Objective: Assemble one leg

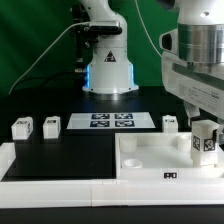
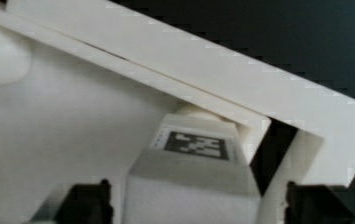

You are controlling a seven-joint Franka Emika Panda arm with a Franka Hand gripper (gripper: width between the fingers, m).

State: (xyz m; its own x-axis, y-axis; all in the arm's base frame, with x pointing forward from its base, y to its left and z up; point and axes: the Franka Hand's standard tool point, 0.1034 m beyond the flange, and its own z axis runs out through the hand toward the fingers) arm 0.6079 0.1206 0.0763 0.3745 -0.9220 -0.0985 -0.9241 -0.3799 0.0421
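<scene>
My gripper (image 1: pixel 205 138) is opening around a leg (image 1: pixel 206 141), a small white block with a black-and-white tag. The leg is upright at the near right corner of the large white tray (image 1: pixel 150 143) on the exterior view's right. In the wrist view the leg (image 2: pixel 195 150) only partly fills the gap between the two dark fingertips (image 2: pixel 89 202), and its far end lies against the tray's raised rim (image 2: pixel 174 62). Whether the leg touches the tray floor is hidden. Three more legs stand on the black table: two on the left (image 1: pixel 22 127) (image 1: pixel 52 124) and one behind the tray (image 1: pixel 170 123).
The marker board (image 1: pixel 110 122) lies at the table's middle back, in front of the robot base (image 1: pixel 108 60). A white raised border (image 1: pixel 30 168) runs along the table's front and left edge. The tray has round corner recesses (image 1: pixel 131 158).
</scene>
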